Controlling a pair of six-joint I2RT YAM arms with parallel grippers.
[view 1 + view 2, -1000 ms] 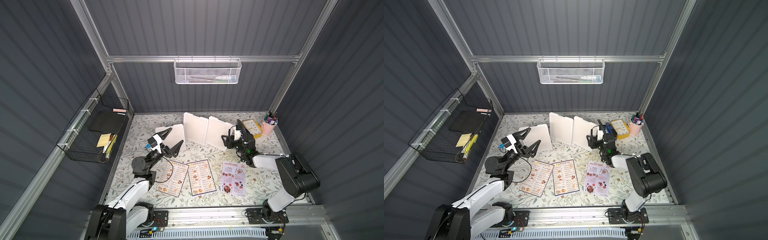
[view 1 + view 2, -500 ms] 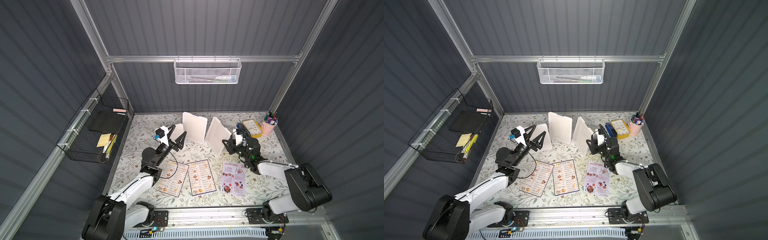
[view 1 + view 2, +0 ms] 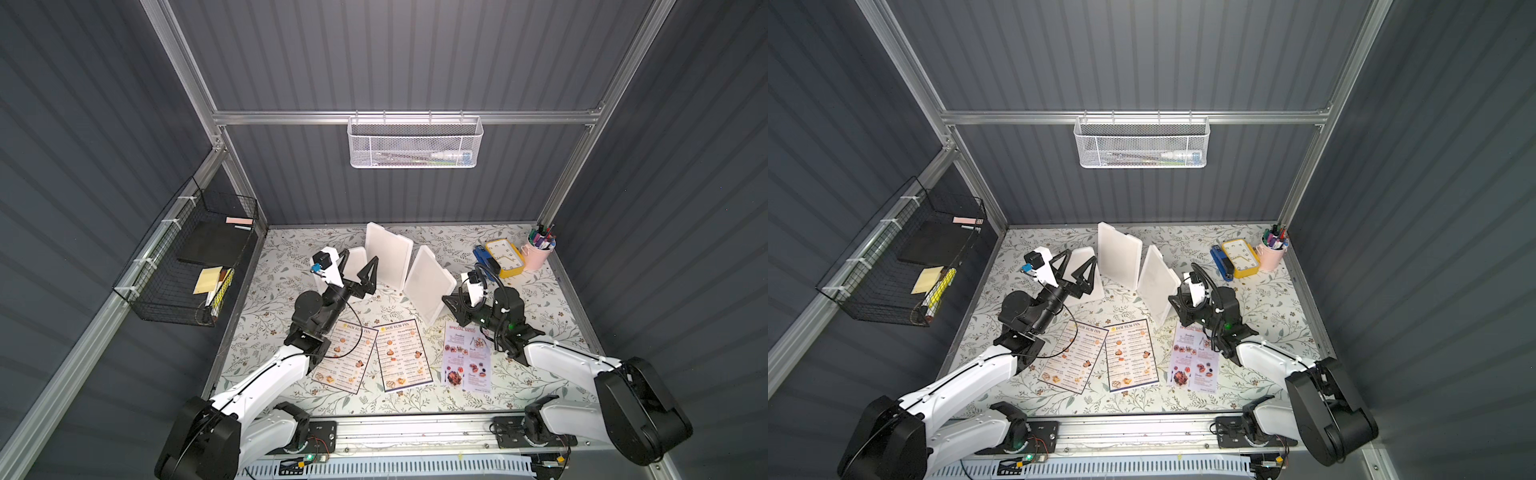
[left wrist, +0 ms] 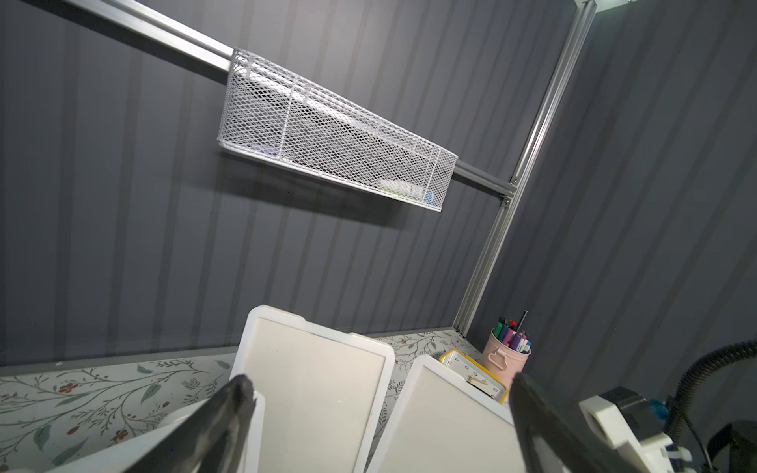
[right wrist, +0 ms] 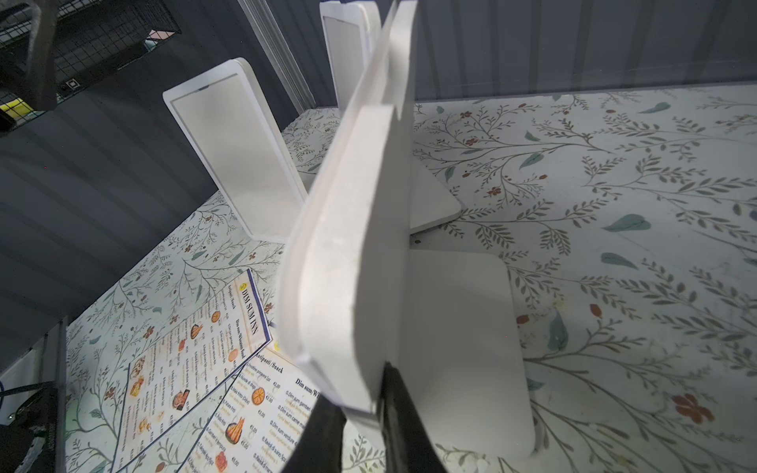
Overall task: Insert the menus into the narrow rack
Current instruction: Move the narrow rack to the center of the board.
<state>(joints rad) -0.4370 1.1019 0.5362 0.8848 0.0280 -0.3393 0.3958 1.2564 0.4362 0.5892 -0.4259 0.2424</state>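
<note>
Nothing of the task looks done: all three menus lie flat on the tabletop, none in any rack. Taking the middle "DIM SUM INN" menu (image 3: 403, 355) as the mark, the second "DIM SUM INN" menu (image 3: 345, 357) lies to its left, turned slightly, the two corners meeting, and the lavender menu (image 3: 467, 357) lies just beside it on the right. Just beyond the mark to the right, the right pincer (image 5: 362, 417) is pressed onto the near edge of the right white holder (image 3: 428, 286), which stands tilted. Beyond the mark to the left, the left pincer (image 3: 360, 254) is spread wide and grips nothing, by the top of the left white holder (image 3: 356, 266). The middle white holder (image 3: 388, 255) stands straight beyond the mark. All three holders show blank faces. Far right of the mark, a pink cup (image 3: 536, 259) holds markers, beside a yellow clock (image 3: 505, 257) and a blue stapler (image 3: 482, 253). Far left, the black wire basket (image 3: 158, 291) holds a black pad (image 3: 212, 249), yellow sticky notes (image 3: 208, 280) and a pink slip (image 3: 239, 220). Farthest, above the mark, the white mesh basket (image 3: 413, 133) holds only a few pens and a white tube (image 3: 451, 157). I judge the white holders to be the narrow rack, so all three insertions remain.
</note>
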